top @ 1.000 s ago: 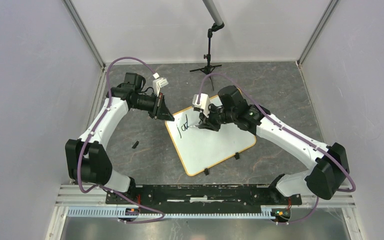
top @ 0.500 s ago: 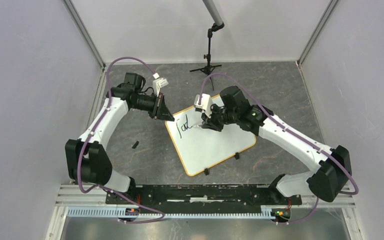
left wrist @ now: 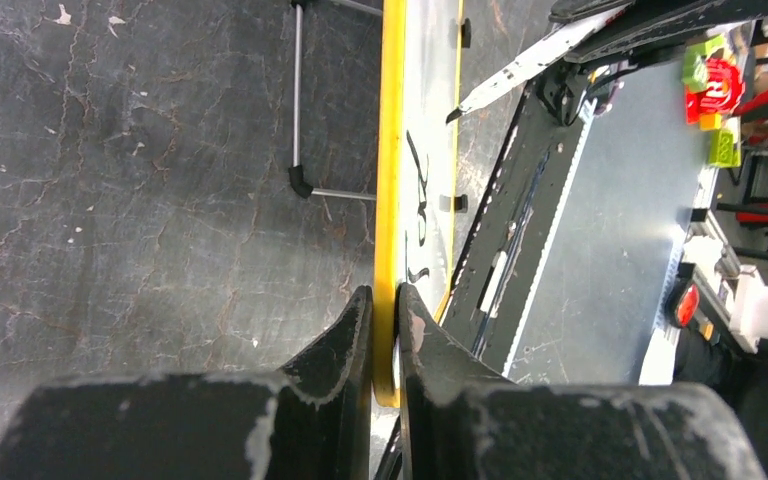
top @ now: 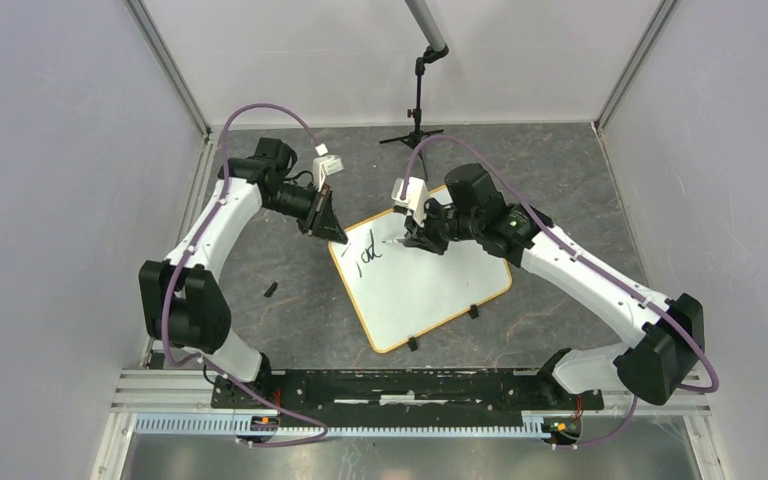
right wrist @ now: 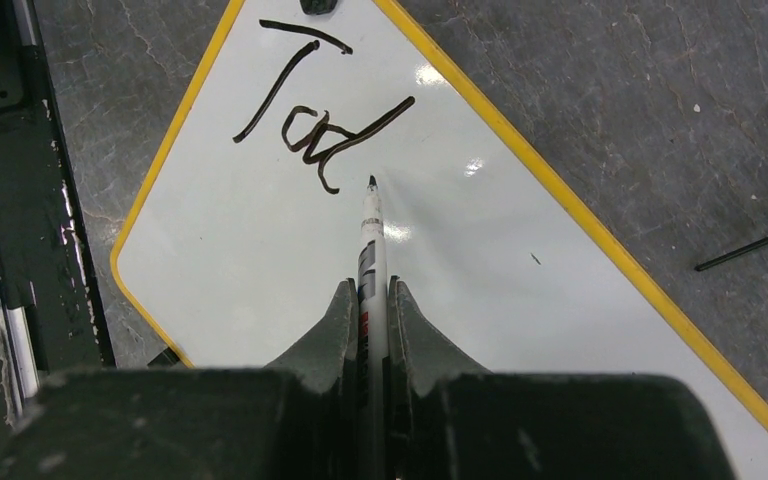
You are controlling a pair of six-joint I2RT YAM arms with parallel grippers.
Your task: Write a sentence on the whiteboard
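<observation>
On the whiteboard (right wrist: 260, 260) the sentence (right wrist: 312, 140) reads only "Tod", in black handwriting.

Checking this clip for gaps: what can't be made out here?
- Top view: whether the marker tip touches the whiteboard; too small.
- Left wrist view: the writing, seen edge-on, unreadable.
- Right wrist view: part of the whiteboard, hidden behind the right gripper.

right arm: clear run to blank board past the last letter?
Likely yes: right gripper holds the marker beside the writing; whiteboard beyond is bare; left gripper only pinches the rim.
</observation>
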